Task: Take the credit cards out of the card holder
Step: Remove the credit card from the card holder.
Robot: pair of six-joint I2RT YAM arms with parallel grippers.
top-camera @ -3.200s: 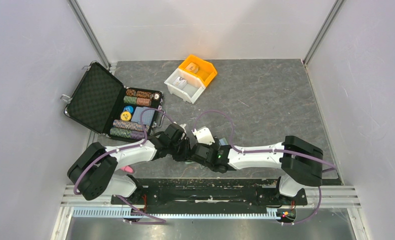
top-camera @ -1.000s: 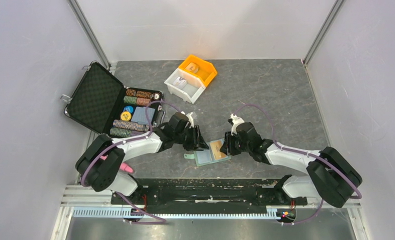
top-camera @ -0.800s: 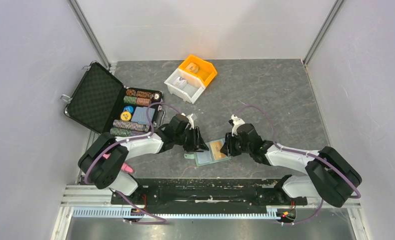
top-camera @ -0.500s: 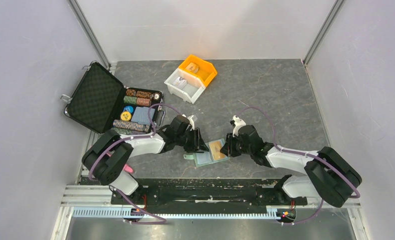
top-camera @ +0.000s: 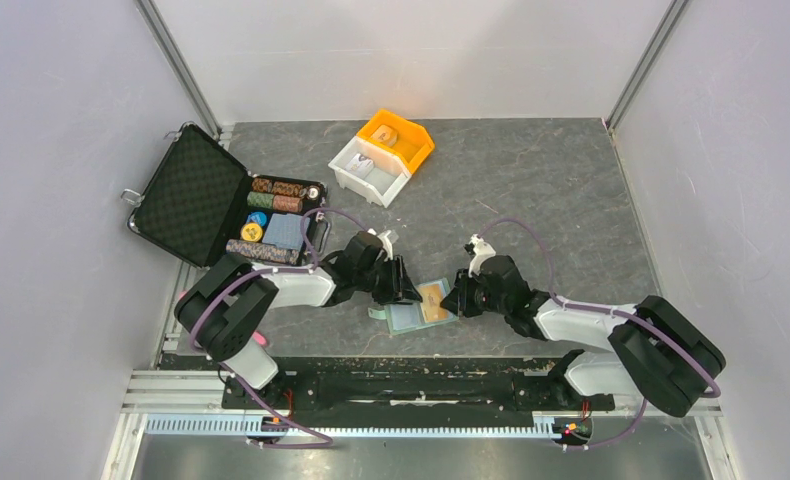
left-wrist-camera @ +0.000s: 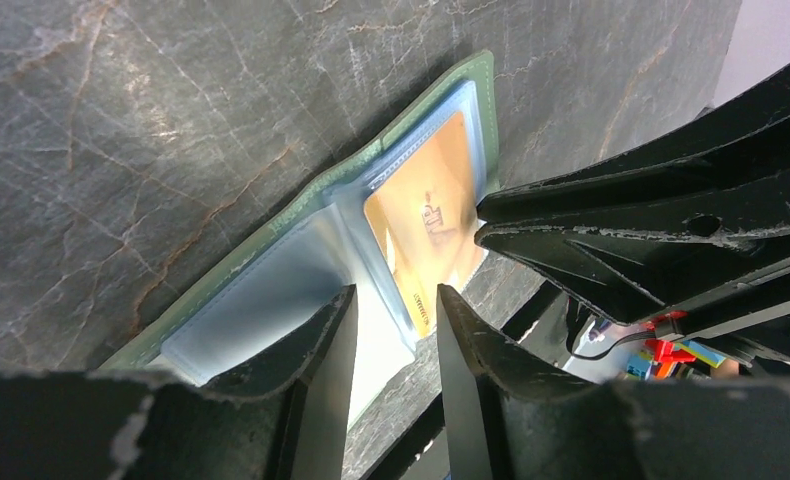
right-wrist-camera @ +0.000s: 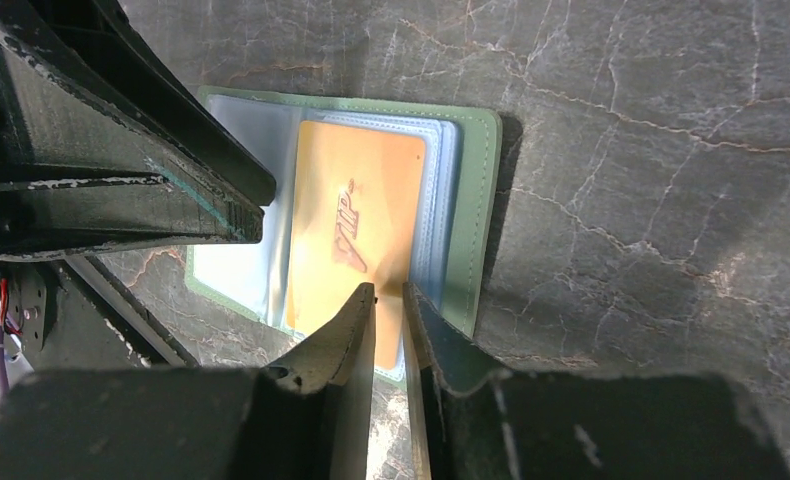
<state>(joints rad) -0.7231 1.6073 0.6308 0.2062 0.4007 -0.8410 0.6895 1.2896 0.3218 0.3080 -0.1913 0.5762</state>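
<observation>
Soft, even light from above, brightest at the top centre of the overhead view; shadows on the counter [top-camera: 551, 200] are faint. Both wrist views blur along their lower edges, close up.

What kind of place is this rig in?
Likely a lab test cell: white walls box in a stone-look table, left arm and right arm bolted to a rail, staged props like the poker-chip case.

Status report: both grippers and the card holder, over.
Left gripper open, above card holder. Right gripper nearly shut at edge of orange card, grip unclear. Card in pocket. Nothing blocking.
</observation>
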